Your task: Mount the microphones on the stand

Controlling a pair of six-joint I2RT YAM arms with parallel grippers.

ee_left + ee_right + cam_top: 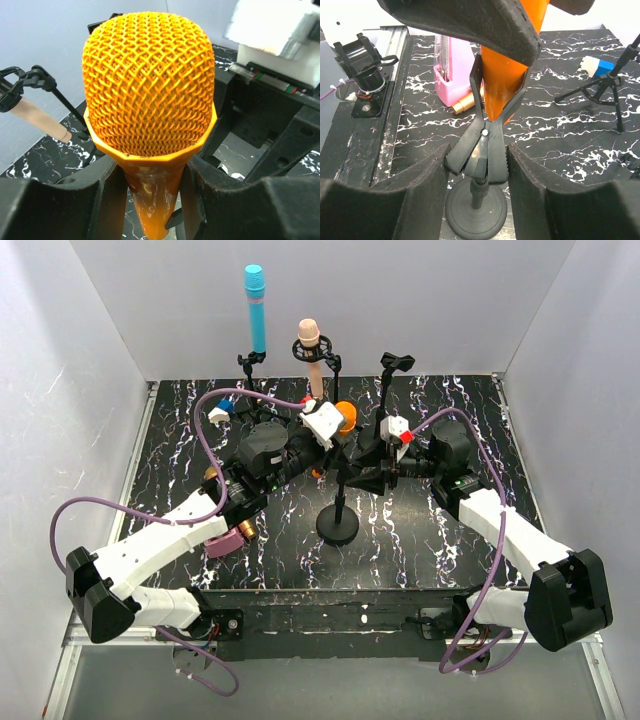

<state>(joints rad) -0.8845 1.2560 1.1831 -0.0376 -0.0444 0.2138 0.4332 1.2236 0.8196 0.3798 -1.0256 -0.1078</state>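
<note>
The golden mic [245, 530] lay on the bench [430, 540] at 8 o'clock, just beside a pink box [221, 544]. The cyan mic [256, 310] stood clipped upright at 11 o'clock. The pink mic [309, 345] stood clipped at 12 o'clock. The left pincer [152, 197] was closed on the orange mic [150, 85] just below its head, near bench centre. The mic's tapered tail sat between the spread jaws of the clip [481, 145] on the centre stand [476, 212]. The right pincer [477, 165], reaching in from 3 o'clock, was half open around the clip's levers.
</note>
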